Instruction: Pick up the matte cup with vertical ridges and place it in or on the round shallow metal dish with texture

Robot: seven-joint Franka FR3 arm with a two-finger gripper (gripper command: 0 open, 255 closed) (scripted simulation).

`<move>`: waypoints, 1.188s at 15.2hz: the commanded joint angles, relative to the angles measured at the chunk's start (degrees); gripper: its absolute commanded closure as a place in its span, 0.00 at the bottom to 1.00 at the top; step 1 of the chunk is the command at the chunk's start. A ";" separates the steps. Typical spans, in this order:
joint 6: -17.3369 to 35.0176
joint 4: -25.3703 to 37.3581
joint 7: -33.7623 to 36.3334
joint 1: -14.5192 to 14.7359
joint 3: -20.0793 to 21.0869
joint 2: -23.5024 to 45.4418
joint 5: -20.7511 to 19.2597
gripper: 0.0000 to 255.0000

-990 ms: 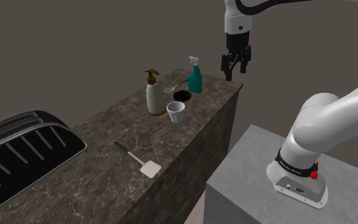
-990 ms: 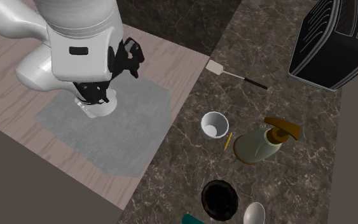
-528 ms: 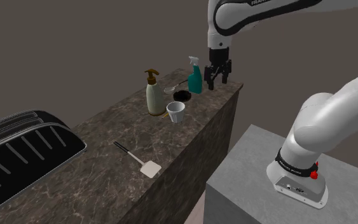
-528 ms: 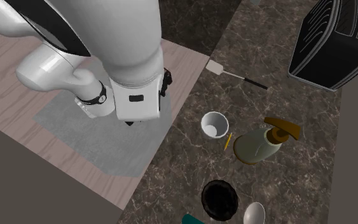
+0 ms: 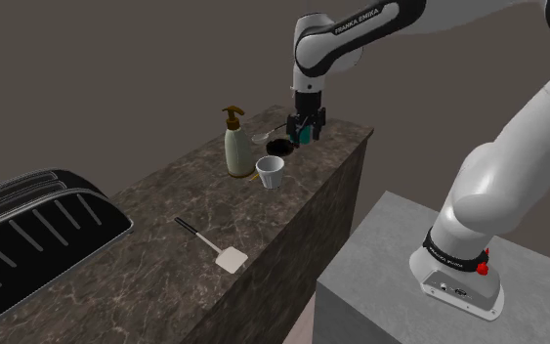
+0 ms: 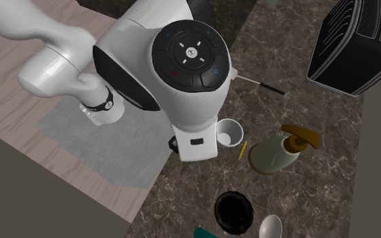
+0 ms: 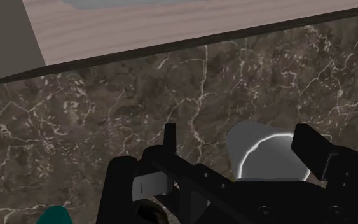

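While the arm is sweeping toward the upper middle of the shoulder view, the gripper (image 5: 307, 130) is leaving the air above the stand (image 5: 400, 244) and coming in over the far end of the marble counter (image 5: 165, 210). A second ago it was hanging further right, past the counter's edge. Now it is hovering by the dark round dish (image 5: 278, 148), with the teal spray bottle (image 7: 56, 215) close at hand.

The pincer is standing wide and carrying nothing. The white cup (image 5: 270, 172) is not budging. It is sitting upright on the counter in the middle of the shoulder view, just beside the soap dispenser (image 5: 237, 147) and just below and left of the dish. In the second exterior view the arm's big joint is now covering the centre of the frame, and the cup is peeking out at its right edge.

In the wrist view the cup's rim is showing between the two black fingers (image 7: 169, 137), and neither is touching it. That reads as the approach closing in. The reach is nearly lined up, the descent and grasp are not yet made, and the dish is waiting empty nearby.
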 commanded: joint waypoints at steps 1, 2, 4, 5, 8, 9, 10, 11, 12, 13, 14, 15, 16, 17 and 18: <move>2.67 1.76 -1.08 0.51 -0.07 4.01 1.60 0.00; 3.80 2.87 -1.71 0.71 -0.11 6.09 2.41 0.00; 5.83 5.32 -2.99 1.05 -0.12 10.28 4.08 0.00; 6.73 6.66 -3.63 1.20 -0.09 12.38 4.93 0.00; 8.59 10.27 -5.19 1.41 0.15 17.52 7.03 0.00; 9.32 9.87 -5.27 1.47 0.25 17.83 7.17 0.00; 10.04 9.48 -5.36 1.54 0.33 18.17 7.31 0.00; 10.77 9.11 -5.44 1.61 0.41 18.51 7.46 0.00; 11.49 8.75 -5.53 1.69 0.49 18.86 7.61 0.00; 12.21 8.40 -5.63 1.76 0.58 19.23 7.76 0.00; 12.92 8.06 -5.72 1.84 0.66 19.60 7.92 0.00; 13.64 7.74 -5.82 1.92 0.74 19.99 8.09 0.00; 14.05 7.56 -5.88 1.96 0.79 20.22 8.19 0.00; 14.05 7.56 -5.88 1.96 0.79 20.21 8.18 0.00; 14.05 7.56 -5.88 1.96 0.79 20.22 8.18 0.00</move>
